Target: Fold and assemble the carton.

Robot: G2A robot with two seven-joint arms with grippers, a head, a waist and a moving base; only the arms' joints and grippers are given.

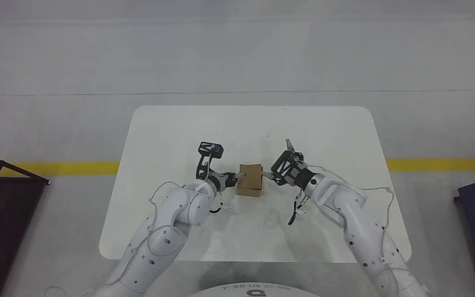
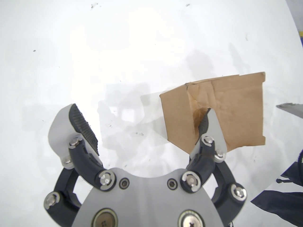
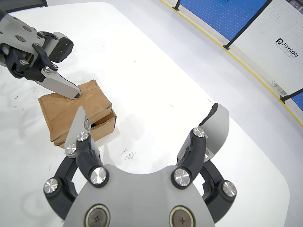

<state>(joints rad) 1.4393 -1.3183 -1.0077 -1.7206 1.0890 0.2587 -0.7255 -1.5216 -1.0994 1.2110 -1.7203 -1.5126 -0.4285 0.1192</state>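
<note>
The left hand (image 2: 142,109) is spread wide, and one of its fingertips (image 2: 211,125) does the work. It bears down on the top face of the carton (image 2: 236,109), in a dented crease near the edge on that hand's side. The other finger stands off the carton, over the bare surface (image 1: 334,134). The right hand (image 3: 148,107) is spread as well and pinches nothing. One of its fingers points at the carton from the opposite side, its tip just beside the carton's edge, and we cannot tell whether it touches.

The carton therefore lies directly between the two hands, and the line from one to the other runs straight across it. From above its outline looks close to square, so we see no marked long axis. In the right wrist view a dark gap (image 3: 100,124) shows under the top flap at one end, and that end is on that line, with the right hand's fingertip facing it. We judge the left hand the nearer, since it is already in contact and placed to pin the carton. The right hand would not have to come round the carton to reach the gapped end.

The carton is plain brown board, with no label or writing that we can make out. Panels (image 3: 227,3) in the room beyond the carton carry print, which we leave unread.
</note>
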